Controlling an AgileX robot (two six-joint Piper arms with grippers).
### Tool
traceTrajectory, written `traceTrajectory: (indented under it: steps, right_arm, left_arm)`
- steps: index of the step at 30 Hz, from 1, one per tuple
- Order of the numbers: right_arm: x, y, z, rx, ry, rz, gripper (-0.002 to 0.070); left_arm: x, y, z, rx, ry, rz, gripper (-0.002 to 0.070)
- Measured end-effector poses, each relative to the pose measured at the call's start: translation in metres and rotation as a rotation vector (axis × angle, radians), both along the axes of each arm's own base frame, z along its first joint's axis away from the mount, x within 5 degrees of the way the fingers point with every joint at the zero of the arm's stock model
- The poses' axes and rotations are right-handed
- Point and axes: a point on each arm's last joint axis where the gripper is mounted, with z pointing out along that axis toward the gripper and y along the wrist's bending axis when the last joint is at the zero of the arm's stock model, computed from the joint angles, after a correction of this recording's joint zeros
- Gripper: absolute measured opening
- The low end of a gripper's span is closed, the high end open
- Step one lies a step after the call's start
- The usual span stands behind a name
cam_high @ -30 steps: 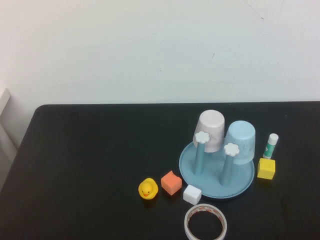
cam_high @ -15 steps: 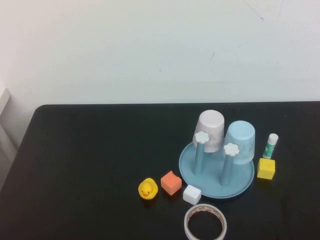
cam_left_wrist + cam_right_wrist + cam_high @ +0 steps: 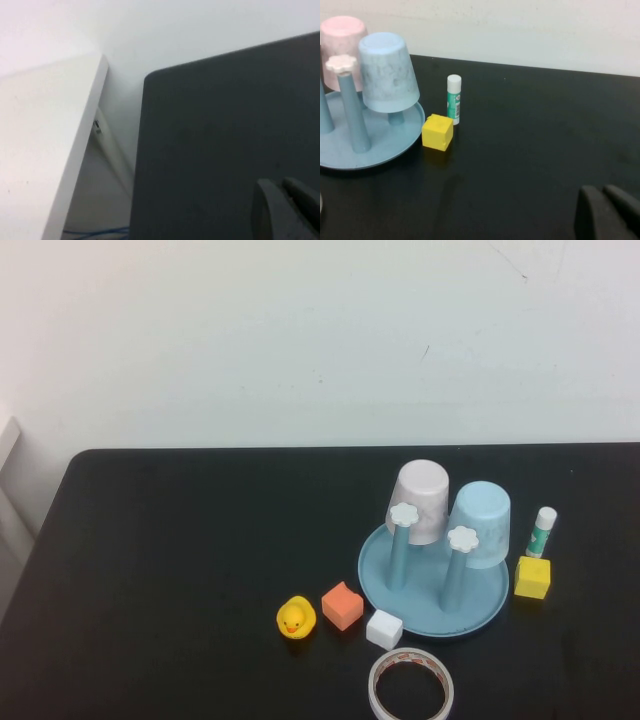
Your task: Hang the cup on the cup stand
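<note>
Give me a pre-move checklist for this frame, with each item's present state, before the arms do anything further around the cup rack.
1. Light blue plastic tumbler upside down on a peg of the round light blue cup stand: ok.
2. Pale pinkish-white cup also hung upside down on the stand: ok.
3. Two front pegs with white flower caps bare: ok.
4. Yellow cube and white-and-green glue stick beside the stand, apart from it: ok.
5. Left end effector over the table's far corner, away from the stand; shut: ok.
6. Right end effector well above bare table, apart from the stand, holding nothing visible: ok.
</note>
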Motion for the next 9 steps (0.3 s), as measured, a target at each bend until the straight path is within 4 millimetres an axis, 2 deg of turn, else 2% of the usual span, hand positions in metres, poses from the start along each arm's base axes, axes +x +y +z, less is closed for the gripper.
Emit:
traceTrajectory:
  steps: [9]
  right_arm:
    - [0.0, 0.0, 0.0, 0.0, 0.0, 0.0, -0.0001]
  left_arm:
    - [-0.0007, -0.0011, -0.002, -0.027, 0.027, -0.005, -0.0001]
